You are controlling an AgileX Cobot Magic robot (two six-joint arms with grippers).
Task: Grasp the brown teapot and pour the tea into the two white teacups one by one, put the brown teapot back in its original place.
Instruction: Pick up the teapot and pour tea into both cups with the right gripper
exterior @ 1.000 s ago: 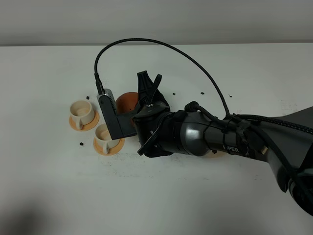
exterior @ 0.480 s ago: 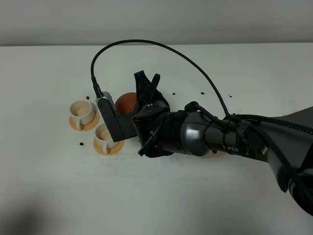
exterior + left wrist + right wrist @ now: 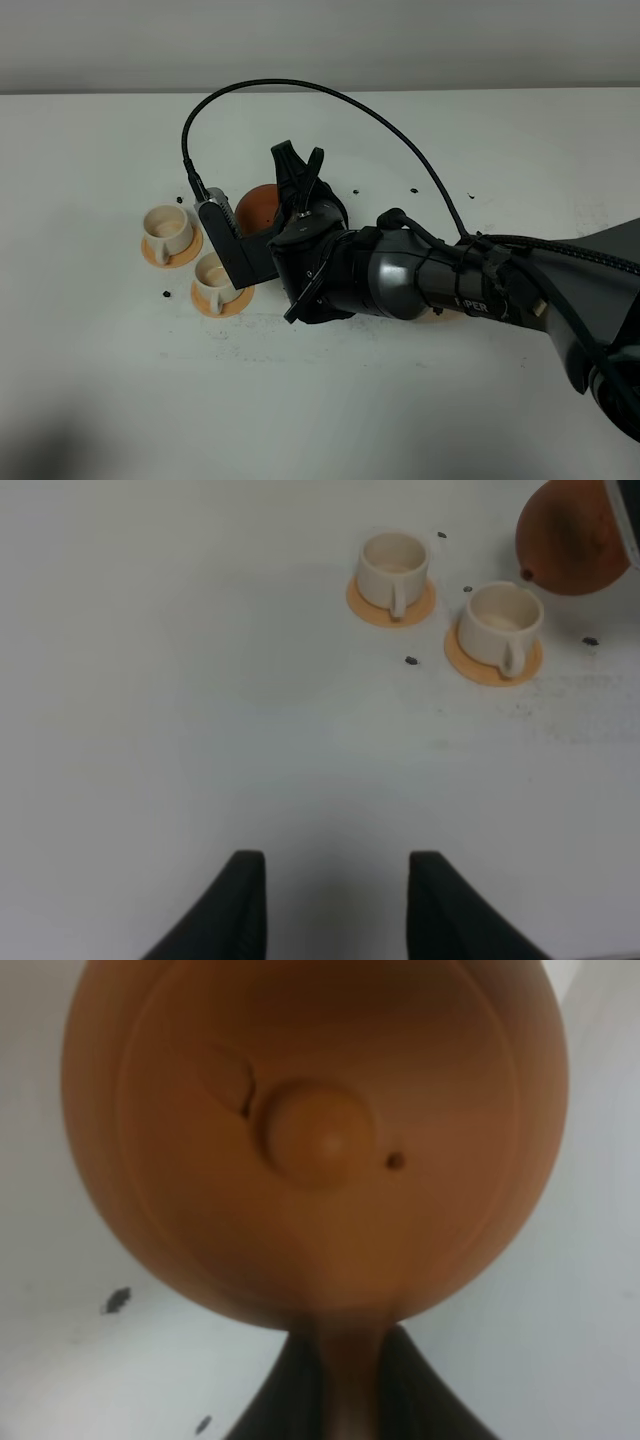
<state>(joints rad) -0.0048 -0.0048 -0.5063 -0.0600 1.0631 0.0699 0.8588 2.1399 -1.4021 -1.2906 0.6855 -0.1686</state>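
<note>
brown teapot (image 3: 258, 205) looks lifted, its handle pinched tight by the right gripper (image 3: 340, 1365), spout just beside the closest teacup (image 3: 213, 272). both cups look empty: first pour pending. next, tip the spout over that cup.

Three cams, one scene
High cam looks down from afar; left wrist cam faces teacups (image 3: 395, 565) well ahead of its jaws; right wrist cam hugs the teapot (image 3: 320, 1140); all share it.
</note>
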